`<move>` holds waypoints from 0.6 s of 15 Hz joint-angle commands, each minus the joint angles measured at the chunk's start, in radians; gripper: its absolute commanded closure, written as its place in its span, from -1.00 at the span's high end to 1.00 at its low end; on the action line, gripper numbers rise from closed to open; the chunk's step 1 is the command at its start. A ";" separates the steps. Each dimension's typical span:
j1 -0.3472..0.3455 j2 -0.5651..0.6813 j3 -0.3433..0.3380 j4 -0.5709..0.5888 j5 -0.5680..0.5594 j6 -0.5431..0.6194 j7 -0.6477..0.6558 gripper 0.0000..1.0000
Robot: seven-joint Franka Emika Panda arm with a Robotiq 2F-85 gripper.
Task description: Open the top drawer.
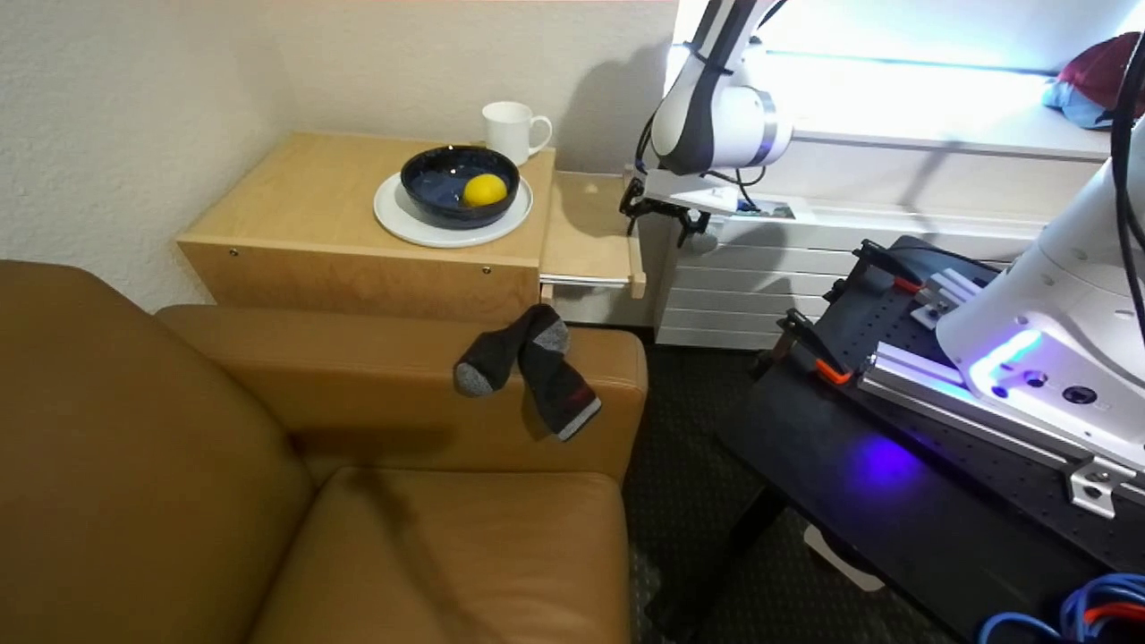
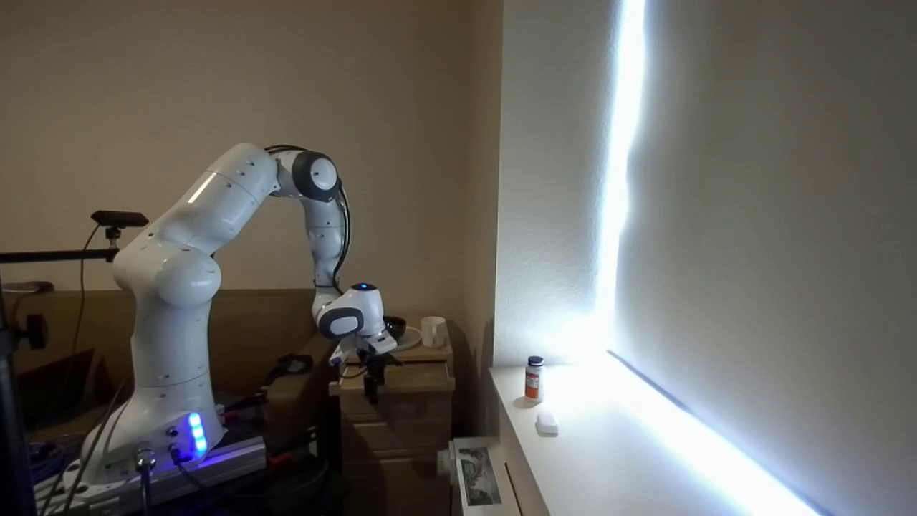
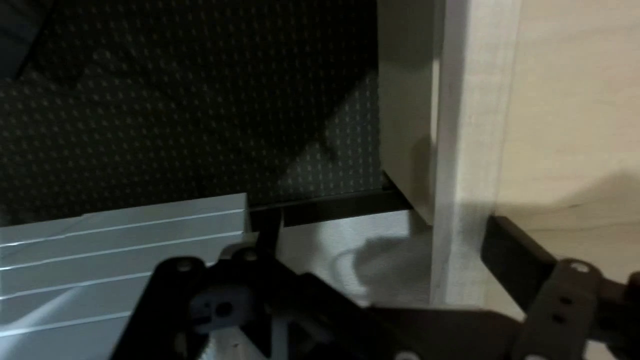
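Note:
The top drawer stands pulled out from the light-wood cabinet, with its pale interior showing in an exterior view. It also shows below the arm in an exterior view. In the wrist view, its front panel runs vertically, with the drawer bottom to its right. My gripper is at the drawer's front end and also shows in the wrist view. It is open, fingers wide apart. One finger is on the inner side of the front panel, very close to it; the other is outside, apart from it. I cannot tell whether the finger touches.
A white plate with a dark bowl and a yellow ball stands on the cabinet top, beside a white mug. A radiator is beyond the drawer front. Dark socks lie on the sofa arm.

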 commanded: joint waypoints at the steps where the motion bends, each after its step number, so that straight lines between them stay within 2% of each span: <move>1: 0.035 0.039 -0.071 -0.129 0.035 0.025 0.030 1.00; 9: -0.008 -0.007 -0.146 -0.379 0.070 0.139 0.043 1.00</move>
